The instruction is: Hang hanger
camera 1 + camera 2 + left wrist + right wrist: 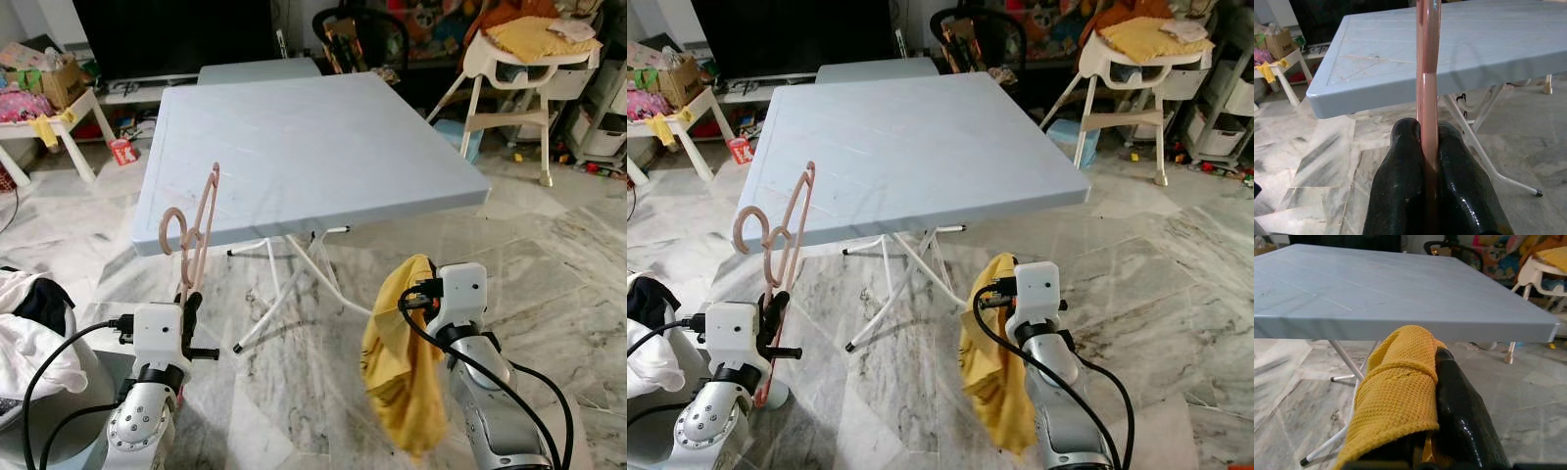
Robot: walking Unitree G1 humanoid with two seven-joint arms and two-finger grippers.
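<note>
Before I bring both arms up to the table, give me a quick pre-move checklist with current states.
1. Left gripper clamped on the pink hanger: ok.
2. Hanger upright, hook end up: ok.
3. Right gripper holding the yellow garment: ok; the cloth drapes over one finger.
4. Garment off the marble floor: ok, hanging free.
5. Light blue folding table top bare for laying things down: ok.
6. Garment's neck opening located: cannot tell, it is bunched.

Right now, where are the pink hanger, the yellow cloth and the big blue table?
pink hanger [201, 230]: left eye view, on its upright bar above the left gripper.
yellow cloth [994, 377]: right eye view, on the hanging fold.
blue table [313, 137]: left eye view, on the bare top.
</note>
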